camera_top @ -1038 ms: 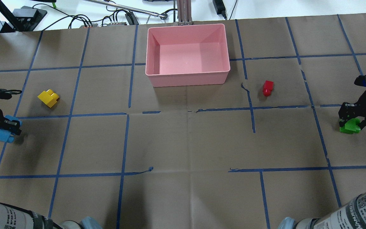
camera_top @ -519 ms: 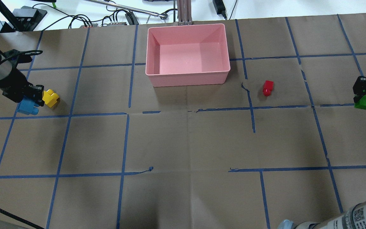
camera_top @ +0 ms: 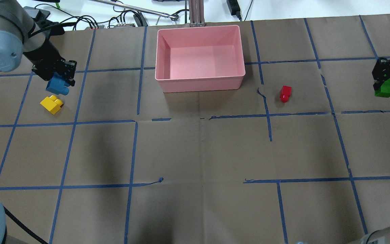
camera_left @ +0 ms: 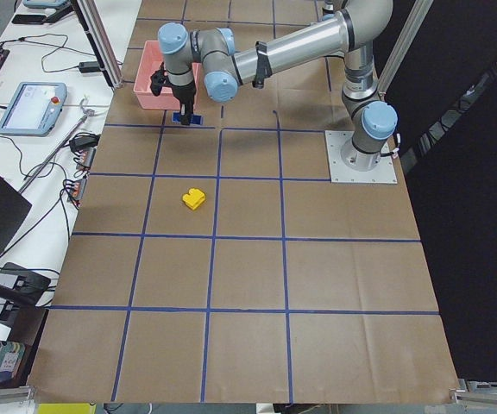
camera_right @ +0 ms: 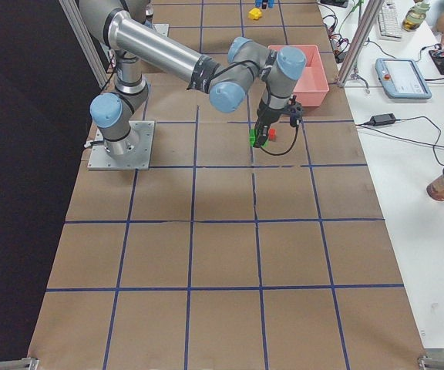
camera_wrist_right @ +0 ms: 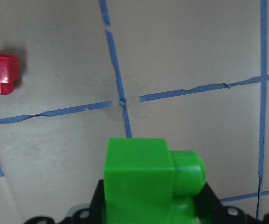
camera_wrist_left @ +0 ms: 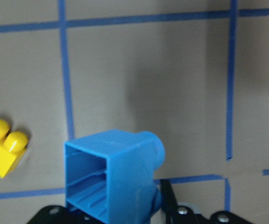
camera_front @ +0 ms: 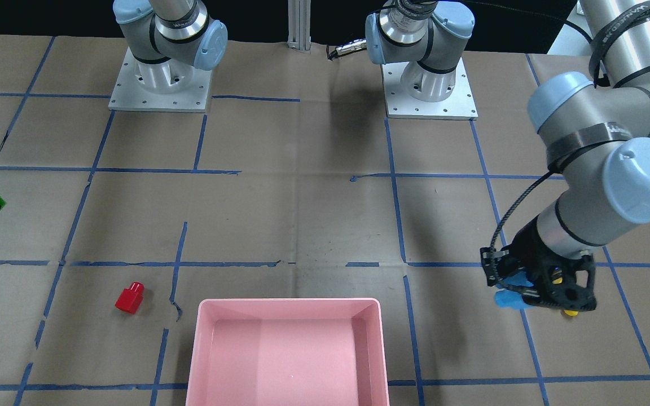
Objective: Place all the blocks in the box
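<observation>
While left jaws clench the blue block (camera_top: 57, 86) at upper left and right jaws clench the green block (camera_top: 387, 88) at the right edge, I'd carry each clear over the box (camera_top: 200, 84) rim, one arm at a time. Count: one yellow block (camera_top: 51, 104) and one red block (camera_top: 285, 93) loose on the surface (camera_top: 198, 152), two held, one box top centre, none inside.

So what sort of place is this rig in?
Probably a robotics lab: a paper-covered table taped into a blue grid, bolted-down base plates, and a teach pendant and cables alongside.
</observation>
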`<action>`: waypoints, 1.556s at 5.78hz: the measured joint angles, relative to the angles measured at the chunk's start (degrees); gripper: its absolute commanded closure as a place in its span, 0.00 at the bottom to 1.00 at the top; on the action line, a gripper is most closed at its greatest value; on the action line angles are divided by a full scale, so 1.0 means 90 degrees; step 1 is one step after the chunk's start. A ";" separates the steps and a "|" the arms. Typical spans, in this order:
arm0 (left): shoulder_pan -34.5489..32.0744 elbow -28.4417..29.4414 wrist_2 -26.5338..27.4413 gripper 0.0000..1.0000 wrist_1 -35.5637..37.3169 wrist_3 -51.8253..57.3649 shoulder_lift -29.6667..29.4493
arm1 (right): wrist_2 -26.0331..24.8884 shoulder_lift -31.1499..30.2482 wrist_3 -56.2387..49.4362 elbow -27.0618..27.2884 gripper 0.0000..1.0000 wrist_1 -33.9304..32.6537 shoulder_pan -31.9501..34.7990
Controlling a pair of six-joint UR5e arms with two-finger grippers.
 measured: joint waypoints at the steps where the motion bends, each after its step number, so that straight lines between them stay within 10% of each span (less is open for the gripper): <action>1: -0.0539 0.0651 -0.0081 1.00 -0.0010 -0.0640 -0.0406 | 0.0012 -0.0041 0.0050 -0.0304 0.49 0.0366 0.0389; 2: -0.1066 0.1258 -0.0124 1.00 0.0176 -0.1594 -0.0888 | 0.0075 -0.0052 0.0063 -0.0447 0.49 0.0533 0.0631; 3: -0.1531 0.1677 -0.0134 0.70 0.0559 -0.2013 -0.1340 | 0.0165 -0.0064 0.0067 -0.0492 0.49 0.0590 0.0729; 4: -0.1873 0.1860 -0.0140 0.01 0.1044 -0.2112 -0.1740 | 0.0203 -0.0068 0.0068 -0.0498 0.49 0.0606 0.0757; 9: -0.1644 0.1623 -0.0055 0.00 0.0225 -0.2069 -0.1427 | 0.0346 -0.0026 0.0256 -0.0537 0.48 0.0589 0.0841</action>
